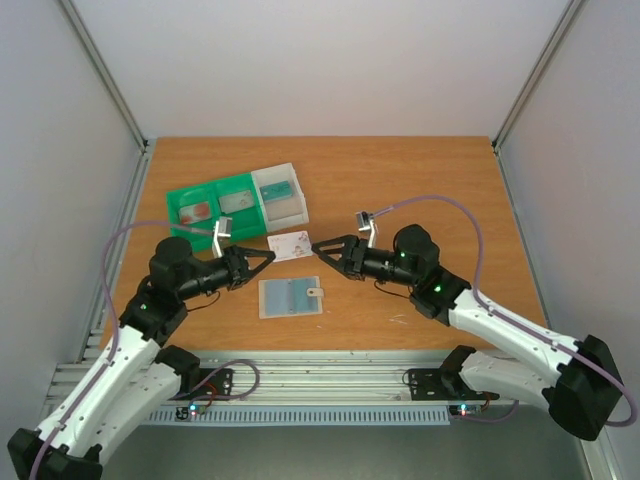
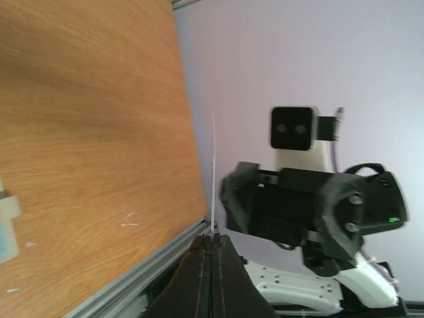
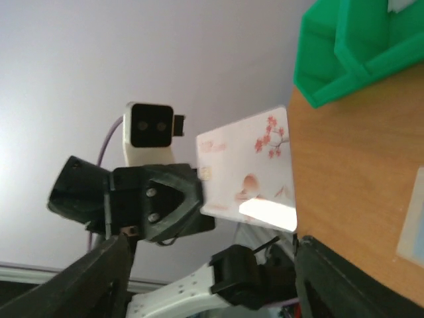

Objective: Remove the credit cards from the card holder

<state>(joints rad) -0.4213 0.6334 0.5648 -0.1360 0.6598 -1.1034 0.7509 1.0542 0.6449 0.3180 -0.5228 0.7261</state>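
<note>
My left gripper [image 1: 268, 257] is shut on a white credit card with red print [image 1: 290, 245] and holds it above the table. In the left wrist view the card [image 2: 213, 172] shows edge-on, rising from the closed fingertips [image 2: 204, 244]. My right gripper [image 1: 318, 247] is open and faces the card's other end. In the right wrist view the card [image 3: 248, 169] sits just ahead of my spread fingers [image 3: 99, 278], and nothing is held between them. The pale blue-grey card holder [image 1: 290, 297] lies flat on the table below both grippers, its white tab on the right edge.
A green-and-white three-compartment tray [image 1: 212, 188] stands behind the grippers. It holds a reddish card [image 1: 197, 210], a grey card [image 1: 237, 200] and a teal card [image 1: 281, 188]. The tray's green corner [image 3: 358, 46] shows in the right wrist view. The table's near edge has a metal rail [image 1: 330, 375].
</note>
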